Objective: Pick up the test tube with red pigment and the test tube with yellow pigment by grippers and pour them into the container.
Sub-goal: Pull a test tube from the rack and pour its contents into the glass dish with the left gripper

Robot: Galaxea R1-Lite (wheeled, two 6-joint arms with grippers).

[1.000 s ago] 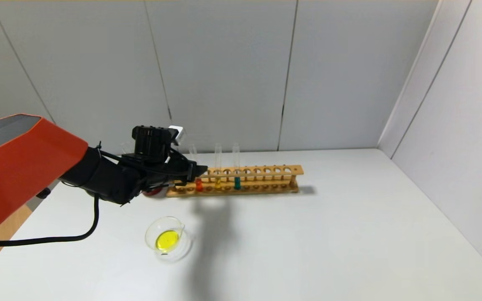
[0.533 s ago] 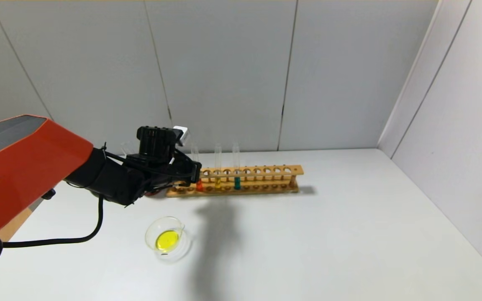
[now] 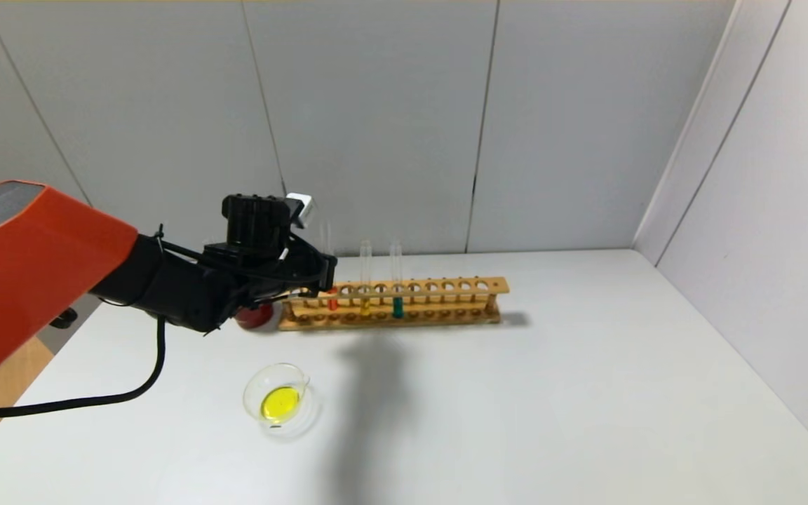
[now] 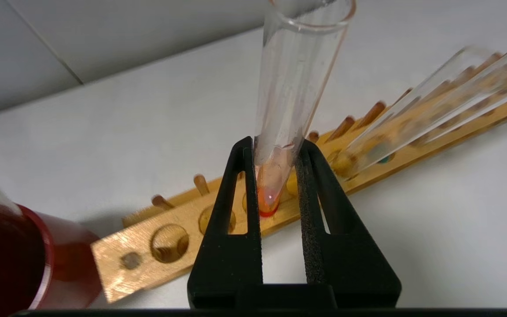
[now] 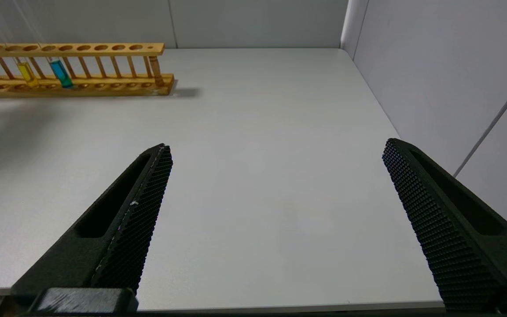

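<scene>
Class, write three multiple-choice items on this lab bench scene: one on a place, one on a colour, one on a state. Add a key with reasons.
1. Where is the glass dish?
A. on the table in front of the rack
B. on the rack
C. in a gripper

2. What colour is the liquid in the dish?
A. teal
B. yellow
C. red

3. The left gripper is
A. open over the dish
B. parked
C. shut on the red tube

Key: A, it sits nearer than the wooden rack; B, a yellow pool shows; C, both fingers press the tube.

red cup (image 4: 11, 259): cut off by edge | rack tubes (image 4: 434, 110): blurred
</scene>
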